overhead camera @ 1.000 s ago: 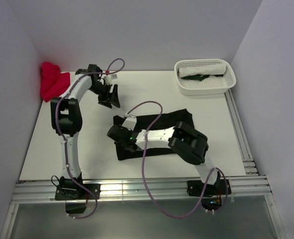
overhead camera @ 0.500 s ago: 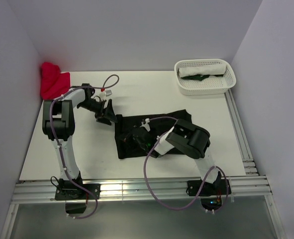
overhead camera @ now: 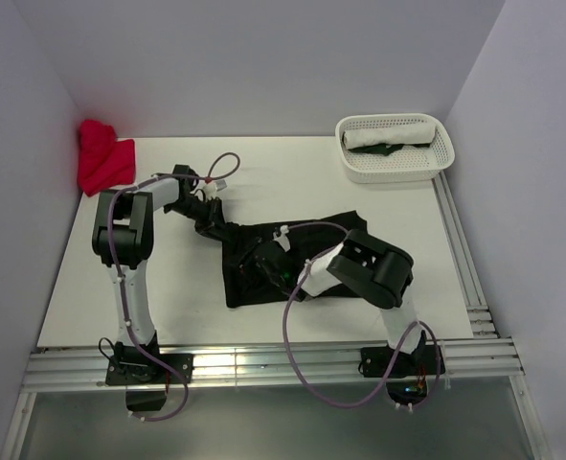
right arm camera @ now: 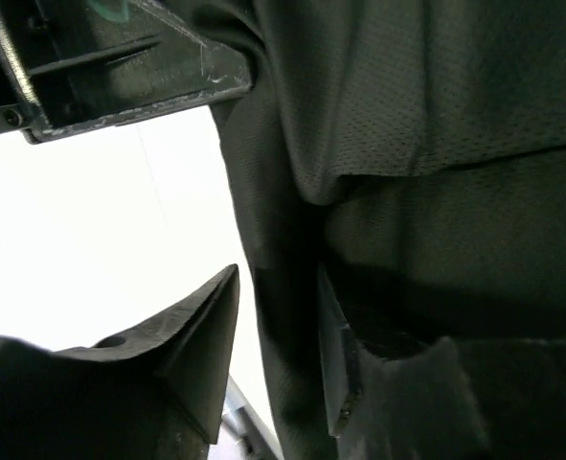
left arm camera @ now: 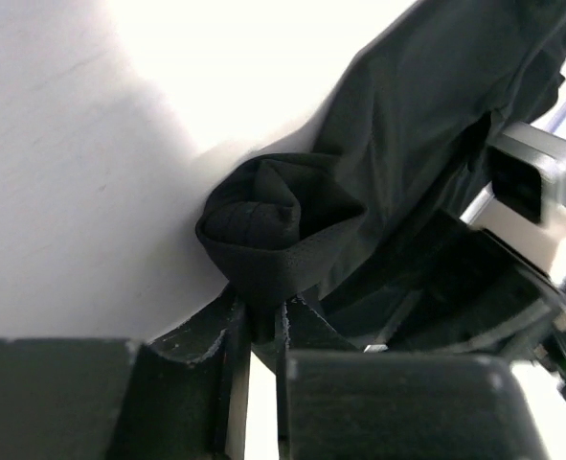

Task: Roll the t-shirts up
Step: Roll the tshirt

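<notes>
The black t-shirt [overhead camera: 345, 222] lies folded on the white table, mid-way across. My left gripper [overhead camera: 209, 217] is at its far left corner, shut on a bunched fold of the black t-shirt [left arm camera: 273, 225], which bulges just past the left gripper [left arm camera: 261, 321]. My right gripper [overhead camera: 261, 266] sits low over the shirt's left part. In the right wrist view the right gripper [right arm camera: 281, 316] is open. The shirt's folded edge [right arm camera: 283, 192] runs between the fingers, with a gap to the left finger [right arm camera: 201, 331]. A red t-shirt [overhead camera: 103, 158] lies heaped in the far left corner.
A white perforated basket [overhead camera: 438, 158] stands at the back right, holding a rolled white t-shirt [overhead camera: 393, 132] and a dark green one [overhead camera: 383, 149]. Metal rails run along the table's right edge [overhead camera: 460, 249] and front edge [overhead camera: 263, 362]. Walls close in on three sides.
My left gripper came down from the far left to the shirt's corner and closed on the fabric. My right gripper stayed over the shirt's left part and its jaws opened wider.
</notes>
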`<state>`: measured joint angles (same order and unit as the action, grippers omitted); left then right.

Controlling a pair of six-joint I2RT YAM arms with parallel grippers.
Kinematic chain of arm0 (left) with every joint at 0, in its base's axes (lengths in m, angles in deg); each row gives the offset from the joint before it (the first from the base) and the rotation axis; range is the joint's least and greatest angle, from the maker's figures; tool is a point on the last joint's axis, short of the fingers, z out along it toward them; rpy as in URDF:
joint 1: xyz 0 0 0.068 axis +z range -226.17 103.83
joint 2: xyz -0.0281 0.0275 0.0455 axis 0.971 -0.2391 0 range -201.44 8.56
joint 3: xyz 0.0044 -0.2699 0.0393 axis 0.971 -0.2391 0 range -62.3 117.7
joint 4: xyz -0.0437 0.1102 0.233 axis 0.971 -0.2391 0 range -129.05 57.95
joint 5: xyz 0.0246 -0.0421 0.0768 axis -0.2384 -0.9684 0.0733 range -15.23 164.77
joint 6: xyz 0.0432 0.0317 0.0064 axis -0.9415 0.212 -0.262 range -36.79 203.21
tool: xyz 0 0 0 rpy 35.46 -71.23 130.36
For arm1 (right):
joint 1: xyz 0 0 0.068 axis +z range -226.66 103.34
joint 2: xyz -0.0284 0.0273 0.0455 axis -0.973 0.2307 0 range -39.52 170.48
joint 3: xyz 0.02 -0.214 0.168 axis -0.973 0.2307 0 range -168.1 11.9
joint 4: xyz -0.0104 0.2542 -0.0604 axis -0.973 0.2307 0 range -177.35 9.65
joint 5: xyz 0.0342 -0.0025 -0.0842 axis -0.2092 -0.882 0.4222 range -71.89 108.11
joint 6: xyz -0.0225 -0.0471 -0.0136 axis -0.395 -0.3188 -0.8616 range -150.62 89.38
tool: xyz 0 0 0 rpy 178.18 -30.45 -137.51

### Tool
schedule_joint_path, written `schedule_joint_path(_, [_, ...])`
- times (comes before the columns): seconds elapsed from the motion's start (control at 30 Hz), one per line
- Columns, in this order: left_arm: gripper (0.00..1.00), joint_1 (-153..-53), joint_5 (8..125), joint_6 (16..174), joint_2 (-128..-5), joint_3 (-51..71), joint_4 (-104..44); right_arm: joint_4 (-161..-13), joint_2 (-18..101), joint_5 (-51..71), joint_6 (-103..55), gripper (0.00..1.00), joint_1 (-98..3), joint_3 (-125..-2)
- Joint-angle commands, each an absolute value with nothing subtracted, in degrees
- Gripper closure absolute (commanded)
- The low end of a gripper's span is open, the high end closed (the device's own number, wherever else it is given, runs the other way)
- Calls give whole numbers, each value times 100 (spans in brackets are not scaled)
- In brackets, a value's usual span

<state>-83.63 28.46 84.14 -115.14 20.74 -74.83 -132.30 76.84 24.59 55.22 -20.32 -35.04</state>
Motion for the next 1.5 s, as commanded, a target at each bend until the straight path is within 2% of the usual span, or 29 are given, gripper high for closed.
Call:
schedule_joint_path(0.0, [89, -8548, 3688, 8567, -11502, 2225, -7230, -11589, 7019, 3065, 4964, 54, -1971, -3906])
schedule_joint_path(0.27, [93, -8715, 4136, 8496, -11598, 2366, -7467, -8318, 6586, 4262, 4383, 50, -1523, -5199])
schedule_joint_path(0.67, [93, -8777, 4295, 8400, -11660, 2480, -7652, -5952, 7113, 5149, 4479, 48, -925, -6648])
schedule_joint_path(0.87, [93, -8786, 4374, 8382, -11660, 2497, -7705, -5255, 7324, 5703, 4172, 48, -758, -7493])
schedule_joint_path(1.13, [93, -8786, 4400, 8382, -11739, 2550, -7819, -4553, 8456, 6091, 3188, 48, -775, -9144])
schedule_joint_path(1.47, [93, -8786, 4453, 8136, -11730, 2629, -7898, -3708, 9267, 6188, 3292, 48, -767, -9911])
